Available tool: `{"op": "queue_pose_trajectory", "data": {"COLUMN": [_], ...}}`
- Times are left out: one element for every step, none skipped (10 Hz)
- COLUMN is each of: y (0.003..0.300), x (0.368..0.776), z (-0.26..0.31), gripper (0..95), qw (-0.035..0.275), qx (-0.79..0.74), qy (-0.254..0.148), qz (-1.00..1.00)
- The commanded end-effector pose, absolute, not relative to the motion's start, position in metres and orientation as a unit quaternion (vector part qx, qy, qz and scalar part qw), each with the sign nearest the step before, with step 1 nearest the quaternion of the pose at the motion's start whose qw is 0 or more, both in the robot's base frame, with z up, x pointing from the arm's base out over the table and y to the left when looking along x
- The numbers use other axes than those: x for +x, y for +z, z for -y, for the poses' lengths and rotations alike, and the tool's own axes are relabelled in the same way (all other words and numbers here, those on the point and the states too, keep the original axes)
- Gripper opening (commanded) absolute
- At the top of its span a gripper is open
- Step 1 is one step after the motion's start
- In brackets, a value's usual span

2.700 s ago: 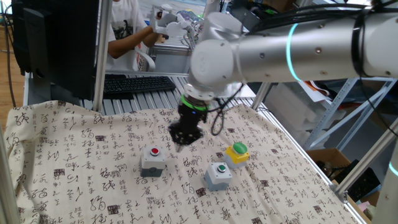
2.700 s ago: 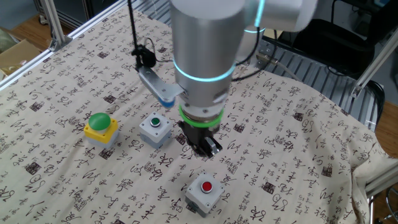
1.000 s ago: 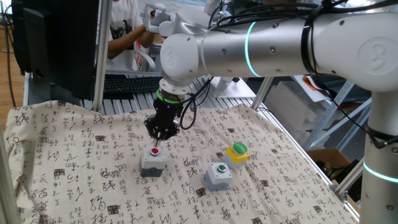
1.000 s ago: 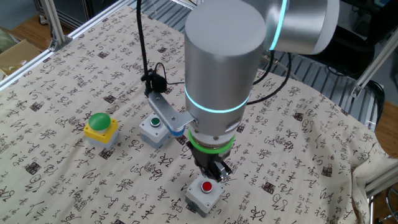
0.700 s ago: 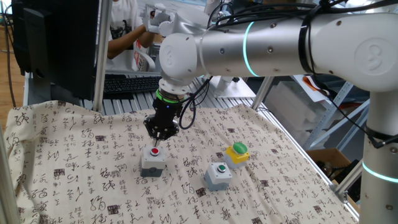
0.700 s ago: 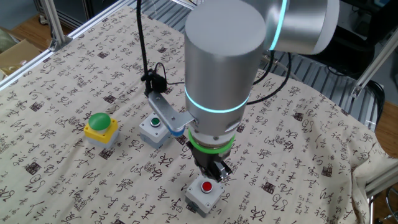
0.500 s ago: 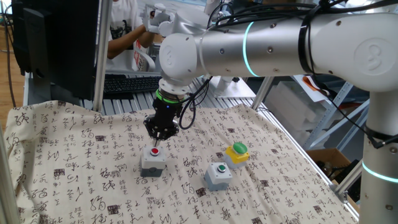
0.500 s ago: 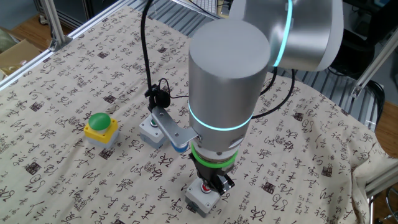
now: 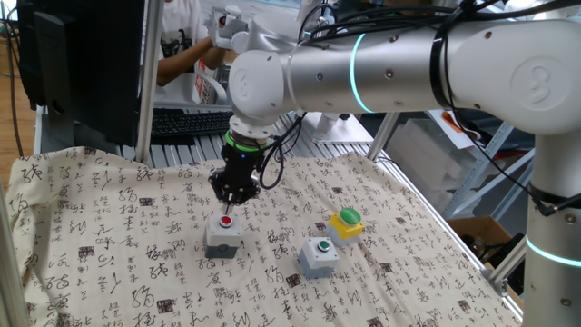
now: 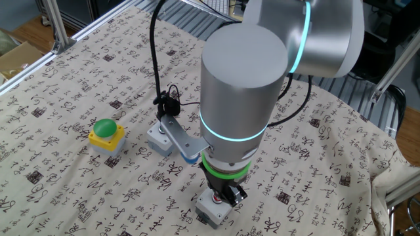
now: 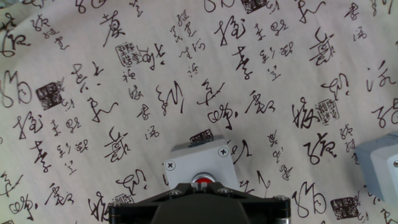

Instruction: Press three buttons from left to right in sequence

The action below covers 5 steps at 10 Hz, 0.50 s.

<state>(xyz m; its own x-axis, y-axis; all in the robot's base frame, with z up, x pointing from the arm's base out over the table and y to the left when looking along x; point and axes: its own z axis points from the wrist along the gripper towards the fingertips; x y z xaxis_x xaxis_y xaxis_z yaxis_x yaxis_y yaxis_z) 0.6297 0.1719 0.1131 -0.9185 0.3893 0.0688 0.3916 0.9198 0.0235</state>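
Gripper (image 9: 229,202): directly above the red box, tip close over its button; contact unclear.
Jaws: pressed together.
Red box (image 9: 223,235): grey, red button on top, on the cloth (image 9: 109,254).
Green box (image 9: 319,255): grey, near the red box, apart from it.
Yellow box (image 9: 346,223): domed cap, just behind the green box.

Black calligraphy characters and seal stamps, printed across tablecloth (image 11: 280,68), none legible
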Motion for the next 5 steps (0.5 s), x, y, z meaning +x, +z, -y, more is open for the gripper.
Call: {"op": "queue_pose_trajectory", "data": {"y": [0.1123,0.1113,0.1096,0.1086,0.1071], "x": [0.6283,0.6277,0.6265,0.6256,0.6248], "z": [-0.1717,-0.1715,-0.1709,-0.1706,-0.1700], "gripper": [0.0,0.0,0.0,0.0,0.0], "qw": [0.030,0.030,0.029,0.027,0.026], "qx": [-0.200,-0.201,-0.201,-0.201,-0.200], "qy": [-0.019,-0.020,-0.020,-0.021,-0.021], "qz": [0.979,0.979,0.979,0.979,0.979]}}
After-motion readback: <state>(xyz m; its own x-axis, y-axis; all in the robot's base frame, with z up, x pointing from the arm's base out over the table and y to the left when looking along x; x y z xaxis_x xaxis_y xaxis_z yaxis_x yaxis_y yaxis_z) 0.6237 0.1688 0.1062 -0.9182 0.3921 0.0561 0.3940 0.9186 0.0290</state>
